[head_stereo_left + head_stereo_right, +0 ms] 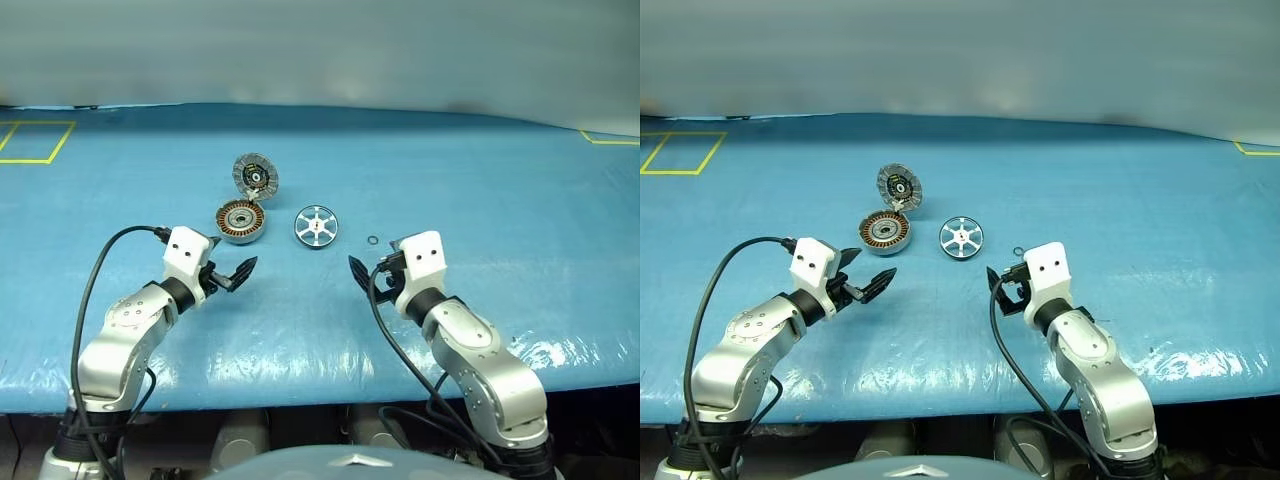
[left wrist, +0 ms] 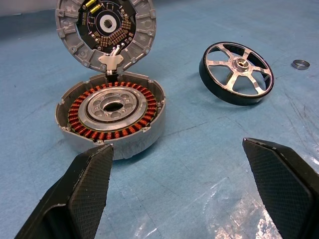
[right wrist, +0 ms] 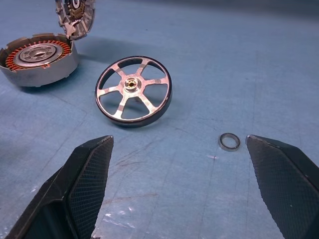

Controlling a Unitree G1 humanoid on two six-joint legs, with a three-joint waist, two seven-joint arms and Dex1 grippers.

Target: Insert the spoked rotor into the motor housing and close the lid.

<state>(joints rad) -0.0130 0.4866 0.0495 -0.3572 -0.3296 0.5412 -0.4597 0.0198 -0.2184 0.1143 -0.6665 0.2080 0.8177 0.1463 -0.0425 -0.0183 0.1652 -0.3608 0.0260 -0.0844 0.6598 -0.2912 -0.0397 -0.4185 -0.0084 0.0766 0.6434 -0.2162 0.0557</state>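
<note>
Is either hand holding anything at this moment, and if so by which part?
Nothing is held. The left hand and right hand are both open above the blue table, short of the spoked rotor and motor housing.

Head views look down from afar; wrist views sit close, sharing the spoked rotor [image 2: 237, 73].

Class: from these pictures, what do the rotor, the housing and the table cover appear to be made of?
Rotor: bright machined metal, shiny silver spokes, dark rim, brassy hub.
Housing: dull grey, probably cast metal, ringing copper-coloured wire windings.
Table cover: blue, glossy, wrinkled sheet, likely plastic.
</note>
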